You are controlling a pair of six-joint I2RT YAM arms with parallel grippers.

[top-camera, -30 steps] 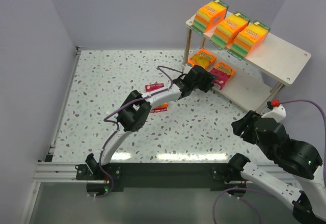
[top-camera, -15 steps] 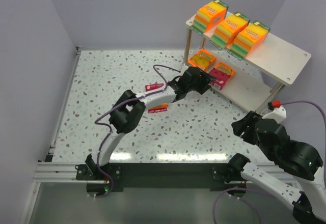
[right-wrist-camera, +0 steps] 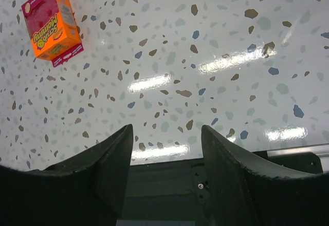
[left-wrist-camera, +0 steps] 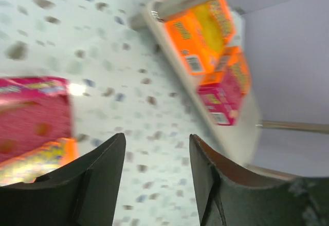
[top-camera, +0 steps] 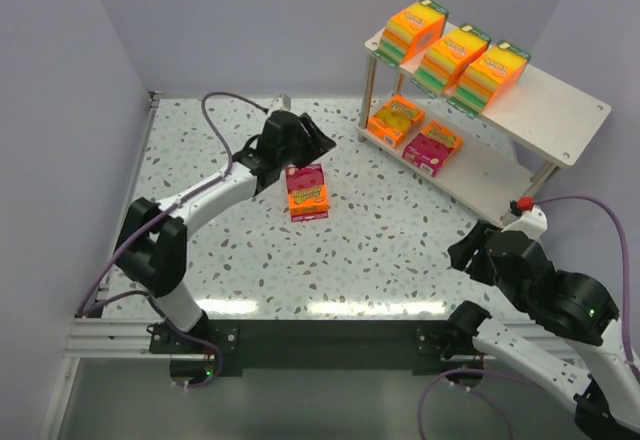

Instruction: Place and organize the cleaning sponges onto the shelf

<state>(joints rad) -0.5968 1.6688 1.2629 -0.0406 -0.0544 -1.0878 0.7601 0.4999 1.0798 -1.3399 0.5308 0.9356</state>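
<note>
One loose pack (top-camera: 308, 192) is shown flat on the table (top-camera: 200, 160), orange front up with magenta ends, well apart from the shelf (top-camera: 560, 110) and to its left. Its long axis runs from the near edge toward the far wall, slightly tilted. The left gripper (top-camera: 298, 152) is held just beyond the pack's far end; in the left wrist view the pack (left-wrist-camera: 31, 123) is seen off to the left of the gripper (left-wrist-camera: 157, 138), not between the fingers, which are spread wide with nothing held. The left arm is judged the nearer one by far. A grasp across the short sides would call for the gripper to be brought back over the pack's middle and turned square to the long axis.

The right gripper (top-camera: 470, 250) is parked near the right front of the table, its fingers likewise wide and empty (right-wrist-camera: 165, 131), with the pack (right-wrist-camera: 53, 23) seen far off.

On the shelf's upper board three thick packs (top-camera: 452, 55) are lined up side by side. On the lower board an orange pack (top-camera: 396, 118) and a magenta pack (top-camera: 432, 146) lie next to each other, with bare board to their right. The front post (top-camera: 366, 90) and the upper board overhead are judged the obstacles to any entry into the lower tier
</note>
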